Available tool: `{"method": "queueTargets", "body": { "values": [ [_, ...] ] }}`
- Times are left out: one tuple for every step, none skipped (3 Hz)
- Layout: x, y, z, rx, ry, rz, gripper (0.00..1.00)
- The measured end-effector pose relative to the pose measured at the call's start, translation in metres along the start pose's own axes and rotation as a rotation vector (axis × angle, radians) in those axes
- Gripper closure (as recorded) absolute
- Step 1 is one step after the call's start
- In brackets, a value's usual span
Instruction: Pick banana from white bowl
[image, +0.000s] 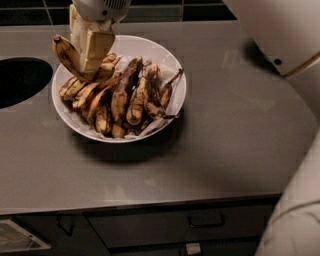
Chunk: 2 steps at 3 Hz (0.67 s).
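The white bowl (167, 67) sits on the grey counter and holds several overripe bananas on white paper. My gripper (89, 64) is above the bowl's left rim, its cream fingers (96, 47) pointing down. It is shut on the banana (67, 55), a long curved yellow one with brown blotches and a dark tip. The banana is lifted above the pile and sticks out up and to the left of the fingers. Its lower end is hidden behind the fingers.
A dark round hole (20, 80) opens in the counter left of the bowl. My white arm (280, 35) fills the upper right, and another part of it the lower right. Drawers (200, 222) run below the counter's front edge.
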<state>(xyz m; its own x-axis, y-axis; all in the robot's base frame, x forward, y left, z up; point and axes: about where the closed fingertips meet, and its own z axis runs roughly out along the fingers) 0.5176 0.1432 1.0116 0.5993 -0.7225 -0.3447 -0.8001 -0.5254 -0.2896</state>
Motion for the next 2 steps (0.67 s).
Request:
{"method": "queueTargets", "body": {
  "values": [
    [-0.0038,0.0068,-0.0123,0.027,0.025,0.009,1.0],
    [-0.0067,0.0129,-0.0215,0.054,0.04,0.02,1.0]
  ]
}}
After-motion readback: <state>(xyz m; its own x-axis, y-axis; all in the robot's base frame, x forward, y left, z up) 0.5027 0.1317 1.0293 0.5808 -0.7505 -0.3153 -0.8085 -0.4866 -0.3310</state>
